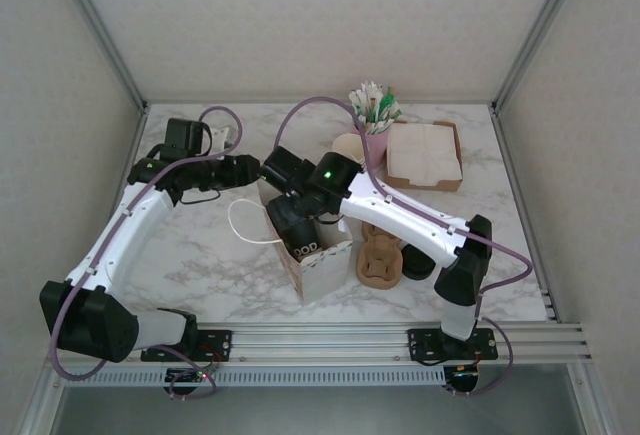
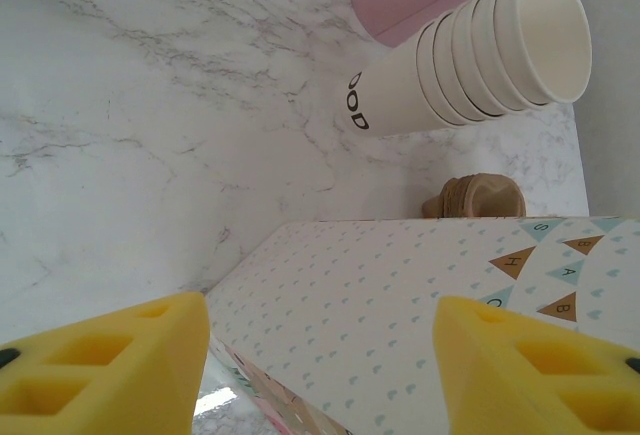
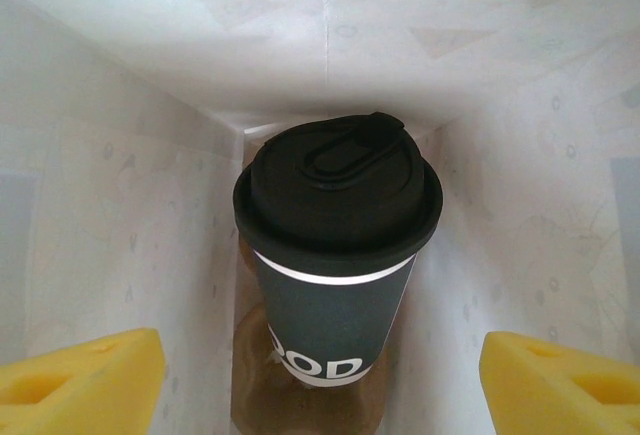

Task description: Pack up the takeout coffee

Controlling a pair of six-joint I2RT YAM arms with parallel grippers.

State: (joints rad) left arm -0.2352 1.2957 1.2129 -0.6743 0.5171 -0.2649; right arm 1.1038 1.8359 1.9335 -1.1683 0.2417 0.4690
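The takeout coffee (image 3: pixel 335 255) is a dark grey cup with a black lid and white lettering. It stands upright inside the white paper bag (image 1: pixel 325 265), on something brown at the bag's bottom. In the top view the takeout coffee (image 1: pixel 305 247) shows in the bag's mouth. My right gripper (image 3: pixel 320 380) is open inside the bag, a yellow finger on each side of the cup and clear of it. From above, the right gripper (image 1: pixel 290 220) sits over the bag's mouth. My left gripper (image 2: pixel 320 355) is open at the bag's far end (image 1: pixel 255 170), facing the bag's patterned side (image 2: pixel 400 295).
A stack of white paper cups (image 2: pixel 480 55) stands beside a pink cup of sticks (image 1: pixel 377 140) at the back. A brown box of napkins (image 1: pixel 425 155) is at the back right. A brown pulp carrier (image 1: pixel 380 255) lies right of the bag. The bag's handle (image 1: pixel 240 220) sticks out above the table.
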